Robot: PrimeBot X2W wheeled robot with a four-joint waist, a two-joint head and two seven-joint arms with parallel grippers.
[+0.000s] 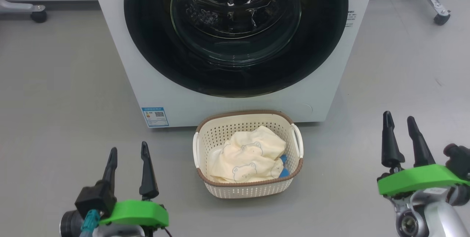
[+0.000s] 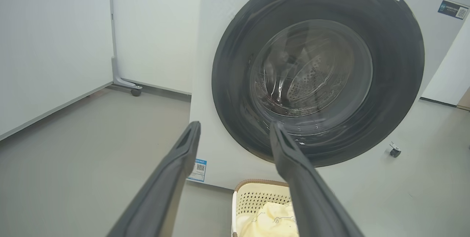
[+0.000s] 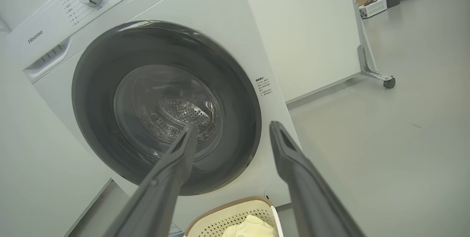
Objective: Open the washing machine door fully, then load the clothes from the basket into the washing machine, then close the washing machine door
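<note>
We have the large round washing machine door (image 1: 235, 28), wide glossy black rim around a bulging clear glass bowl, shut flat against the front of the big white front-loading washing machine (image 1: 165, 97). Nothing of the task is done yet, so opening it comes first.

The door lies ahead of and above both tools, facing us squarely. The left gripper (image 1: 128, 147) sits low on our left, its two long dark fingers spread apart and holding nothing. The right gripper (image 1: 398, 116) sits low on our right, likewise parted and empty, its tips a little further up the head view. We judge neither arm clearly nearer. Being round, the door gives no long axis to line up on, and we cannot make out a handle or hinge on either edge, so we cannot tell which side it swings from.

The small cream-white perforated plastic basket (image 1: 249, 113) with its brown rim band stands on the grey floor between the grippers, just in front of the machine and under the door. The pale cream-yellow bear-print clothes (image 1: 249, 156) lie heaped inside it. It could crowd a low reach to the rim. A small blue label sticker (image 1: 155, 116) marks the machine's lower left corner.
</note>
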